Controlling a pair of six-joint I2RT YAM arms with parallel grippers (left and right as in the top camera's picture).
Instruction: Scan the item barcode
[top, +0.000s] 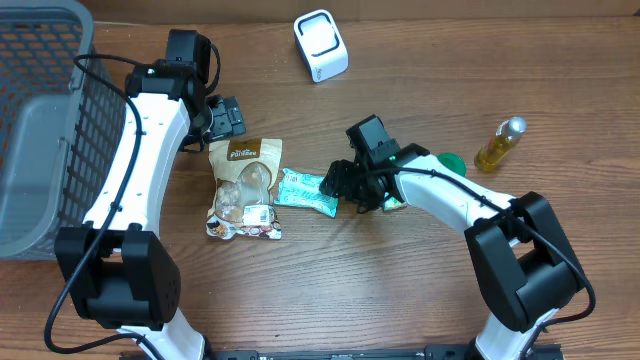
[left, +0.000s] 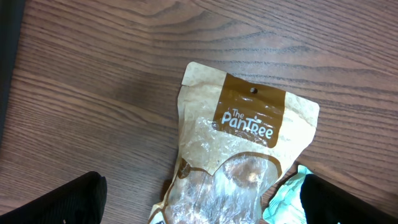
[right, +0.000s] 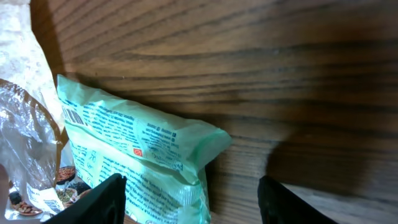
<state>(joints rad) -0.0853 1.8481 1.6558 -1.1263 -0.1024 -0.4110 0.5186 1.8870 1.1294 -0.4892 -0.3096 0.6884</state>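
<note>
One grey basket (top: 40, 50) stands at the bench's (top: 450, 60) left edge. One brown snack pouch (top: 243, 185) lies below the wide-open left gripper (top: 225, 118). Touching the pouch lies one teal packet (top: 300, 190), its end between the parted jaws of the right gripper (top: 340, 185). One white scanner (top: 321, 45) and one yellow bottle (top: 500, 145) stand apart.

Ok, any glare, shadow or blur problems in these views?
Overhead: even light, sharp. Left wrist: glare on the clear window of the brown paper snack pouch, logo readable. Right wrist: mint-green foil wrapper sharp, wooden table heavily shadowed at right, top-left corner washed out.
</note>
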